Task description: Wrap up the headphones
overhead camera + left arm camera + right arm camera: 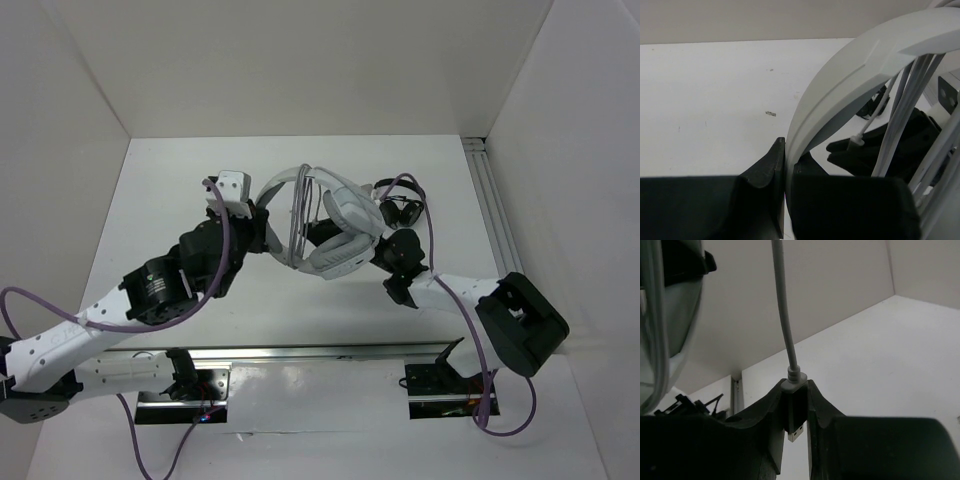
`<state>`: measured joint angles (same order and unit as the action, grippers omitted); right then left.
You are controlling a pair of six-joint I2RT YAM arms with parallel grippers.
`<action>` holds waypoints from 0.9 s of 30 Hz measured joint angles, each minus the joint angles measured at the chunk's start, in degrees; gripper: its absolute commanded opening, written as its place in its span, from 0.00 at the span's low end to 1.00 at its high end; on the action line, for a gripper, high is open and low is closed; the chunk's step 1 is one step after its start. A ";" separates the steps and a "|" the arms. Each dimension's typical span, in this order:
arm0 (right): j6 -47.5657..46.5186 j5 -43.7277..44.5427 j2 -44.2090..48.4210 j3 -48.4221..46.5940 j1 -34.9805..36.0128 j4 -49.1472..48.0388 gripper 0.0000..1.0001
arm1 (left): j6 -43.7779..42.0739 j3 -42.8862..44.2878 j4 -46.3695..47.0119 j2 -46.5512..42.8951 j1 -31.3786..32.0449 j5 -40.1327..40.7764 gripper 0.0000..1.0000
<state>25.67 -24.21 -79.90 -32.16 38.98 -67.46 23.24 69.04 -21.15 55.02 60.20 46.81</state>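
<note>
The light grey headphones (335, 228) are held up above the table's middle, with several turns of thin grey cable (298, 215) wound round the headband. My left gripper (262, 232) is shut on the headband (840, 85) at its left end; the jaws pinch its edge in the left wrist view. My right gripper (318, 232) reaches in under the ear cups and is shut on the cable's USB plug (796, 407). The cable (782, 300) runs up from the plug. The headband shows at the left of the right wrist view.
Smaller black headphones (402, 208) lie on the table just right of the grey ones, behind my right arm. An aluminium rail (490, 200) runs along the table's right edge. White walls close in the back and sides.
</note>
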 measured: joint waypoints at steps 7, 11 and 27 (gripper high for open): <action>7.52 -0.11 -2.03 4.87 0.90 -2.82 0.02 | 8.57 0.70 -2.80 6.32 -2.32 2.43 0.00; 11.45 -0.55 -3.65 6.19 1.49 -3.41 0.06 | 12.44 -0.96 -3.17 7.61 -5.31 -0.52 0.00; 19.26 -4.90 -14.64 9.68 1.73 -3.89 0.45 | 13.40 -15.65 4.35 4.39 -14.80 -12.72 0.00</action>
<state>44.93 -29.10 -94.54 -22.48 40.71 -71.35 36.64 53.39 -16.80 59.42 45.41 34.09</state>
